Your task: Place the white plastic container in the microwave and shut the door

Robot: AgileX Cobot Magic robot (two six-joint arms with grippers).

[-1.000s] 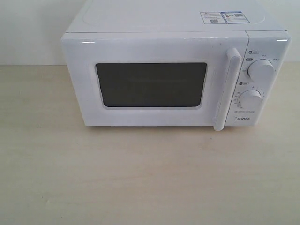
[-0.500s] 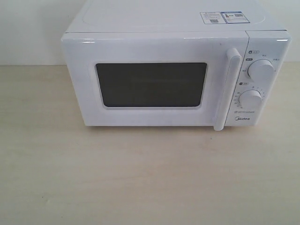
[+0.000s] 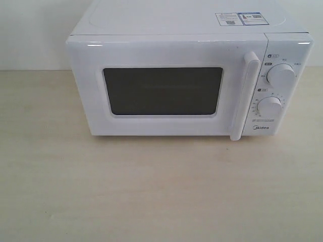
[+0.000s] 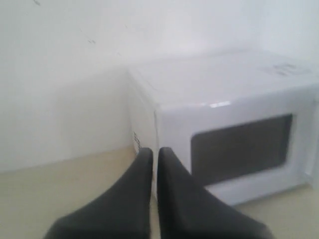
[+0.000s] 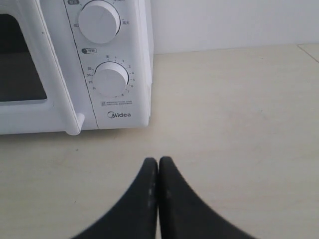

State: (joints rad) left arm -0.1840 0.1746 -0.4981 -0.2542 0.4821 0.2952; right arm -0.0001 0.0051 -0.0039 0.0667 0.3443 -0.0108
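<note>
Currently microwave sits upper centre of exterior frame, door closed, ahead of and apart from left gripper and right gripper, both pinched together, empty.

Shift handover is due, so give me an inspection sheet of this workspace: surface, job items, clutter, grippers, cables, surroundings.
Surface: pale wooden table, bare in front of the microwave.
Job's things: microwave, door closed; container not seen, window too dark to show inside.
Clutter: nothing seen.
Grippers: left gripper, jaws together, empty; right gripper, jaws together, empty, near the knobs.
Cables: nothing seen.
Surroundings: white wall behind the microwave.
</note>
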